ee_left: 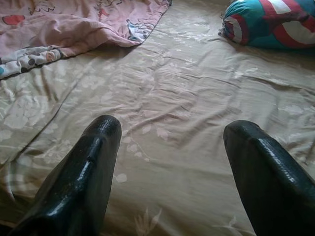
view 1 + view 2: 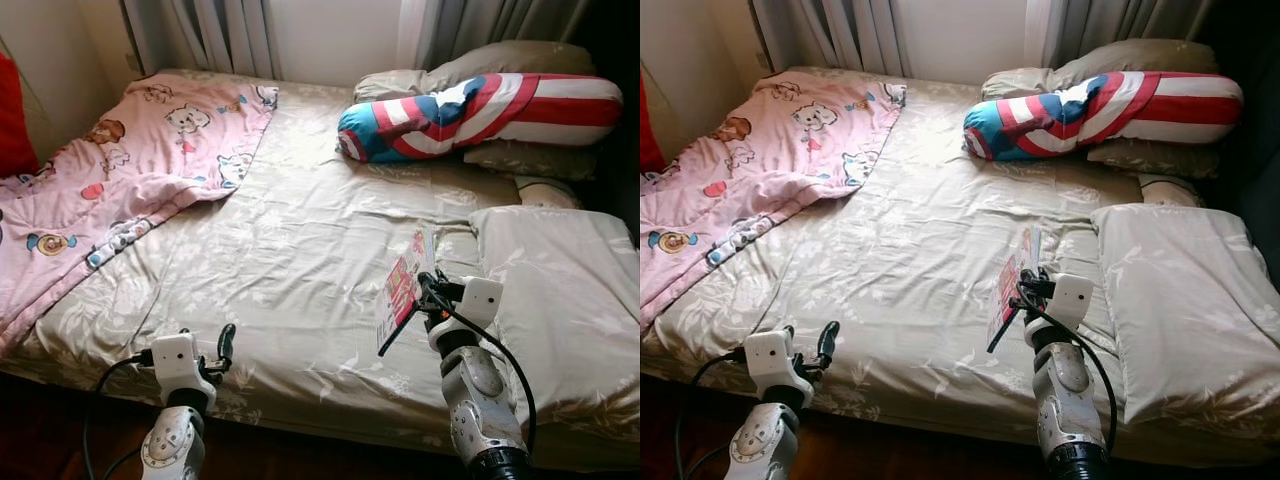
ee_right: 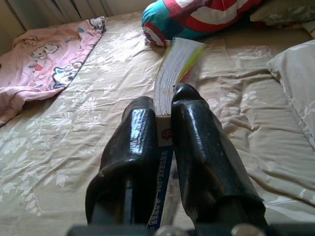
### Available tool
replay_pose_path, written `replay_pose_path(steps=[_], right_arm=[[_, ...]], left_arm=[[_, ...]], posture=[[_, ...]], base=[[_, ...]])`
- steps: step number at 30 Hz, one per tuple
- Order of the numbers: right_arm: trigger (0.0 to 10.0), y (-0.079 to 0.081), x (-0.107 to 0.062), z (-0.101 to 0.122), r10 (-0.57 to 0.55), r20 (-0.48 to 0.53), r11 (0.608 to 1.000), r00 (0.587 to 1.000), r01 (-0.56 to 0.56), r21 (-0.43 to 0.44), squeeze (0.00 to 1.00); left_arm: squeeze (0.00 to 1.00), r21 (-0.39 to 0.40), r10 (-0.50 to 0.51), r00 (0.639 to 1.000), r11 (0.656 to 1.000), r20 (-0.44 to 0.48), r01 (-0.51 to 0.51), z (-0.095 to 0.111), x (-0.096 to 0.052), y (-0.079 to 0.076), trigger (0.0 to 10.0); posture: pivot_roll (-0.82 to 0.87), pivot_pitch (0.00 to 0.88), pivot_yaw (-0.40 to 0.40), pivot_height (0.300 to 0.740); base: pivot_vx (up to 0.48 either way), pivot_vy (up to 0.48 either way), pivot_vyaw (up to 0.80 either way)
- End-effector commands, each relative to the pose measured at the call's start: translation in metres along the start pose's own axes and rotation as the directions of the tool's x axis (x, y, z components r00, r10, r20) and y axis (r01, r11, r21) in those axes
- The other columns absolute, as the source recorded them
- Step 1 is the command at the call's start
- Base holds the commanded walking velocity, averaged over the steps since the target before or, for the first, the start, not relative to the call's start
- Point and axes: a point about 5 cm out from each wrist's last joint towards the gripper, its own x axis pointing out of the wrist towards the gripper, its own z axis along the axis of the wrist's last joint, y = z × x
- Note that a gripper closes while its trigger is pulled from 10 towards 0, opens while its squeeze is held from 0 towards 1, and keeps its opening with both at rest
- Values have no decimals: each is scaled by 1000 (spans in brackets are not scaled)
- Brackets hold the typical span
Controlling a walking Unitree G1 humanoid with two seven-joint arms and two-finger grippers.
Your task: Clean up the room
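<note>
My right gripper [image 2: 428, 292] is shut on a thin book [image 2: 400, 288] with a red and white cover, held on edge above the beige bed sheet [image 2: 290, 250] near the bed's front right. In the right wrist view both black fingers [image 3: 133, 147] clamp the book [image 3: 173, 73] by its spine end. My left gripper [image 2: 226, 345] stands open over the front left edge of the bed, its two fingers [image 1: 83, 182] wide apart with nothing between them.
A pink cartoon blanket [image 2: 120, 170] lies crumpled over the bed's left side. A red, white and blue bolster [image 2: 470, 112] rests at the head on beige pillows. Another beige pillow [image 2: 565, 300] lies at the right. Curtains hang behind.
</note>
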Motion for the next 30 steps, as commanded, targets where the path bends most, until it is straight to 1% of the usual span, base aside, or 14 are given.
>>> replay_pose_path(steps=[1, 3, 14, 30], right_arm=[[10000, -2, 2, 5, -4, 17, 1000, 1000, 4, -10, 0], [10000, -1, 2, 5, -2, 17, 1000, 1000, 2, -10, 0], [10000, 0, 2, 5, 6, 19, 1000, 1000, -6, -14, 0], [10000, 2, 2, 4, 19, 15, 1000, 1000, -19, -10, 0]], left_arm=[[0, -1, -4, 1000, 1000, -9, 4, -1, -3, -1, 10000], [0, -2, -4, 1000, 1000, -9, 4, -1, -3, -1, 10000], [0, -2, -2, 1000, 1000, -8, 2, -1, -4, -2, 10000], [0, 4, -3, 1000, 1000, -3, 3, 1, -4, -2, 10000]], posture=[[-10, 103, -50, 739], [-9, 104, -51, 739], [-10, 105, -54, 739], [-11, 111, -54, 739]], base=[[289, 0, -800], [291, 0, -800], [295, 0, 0], [0, 0, 0]])
